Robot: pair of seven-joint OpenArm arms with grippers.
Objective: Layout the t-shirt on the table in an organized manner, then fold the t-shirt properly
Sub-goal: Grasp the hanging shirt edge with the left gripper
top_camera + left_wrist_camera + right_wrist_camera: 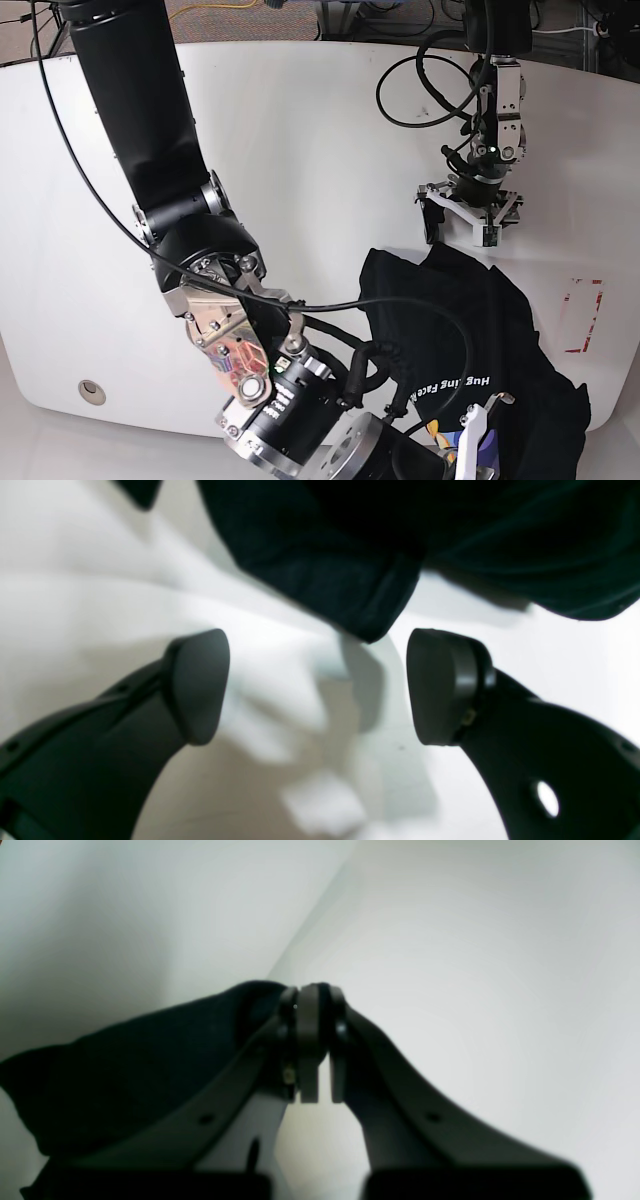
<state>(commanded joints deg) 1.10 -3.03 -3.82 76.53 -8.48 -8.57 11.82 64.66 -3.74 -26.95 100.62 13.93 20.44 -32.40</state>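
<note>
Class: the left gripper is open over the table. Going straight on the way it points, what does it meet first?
Probably the black cloth t-shirt: a folded corner lies just ahead of the left gripper, between its open fingers. Depth is unclear; the white tabletop lies beneath.

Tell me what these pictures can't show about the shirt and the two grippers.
- T-shirt layout: base view, its near part is hidden behind the right arm and cut by the bottom edge.
- Graphic print: base view, mostly hidden; lettering too small to read.
- Right gripper: right wrist view, blurred; where cloth enters the closed jaws is unclear.
- Left gripper: open, table blurred.
</note>
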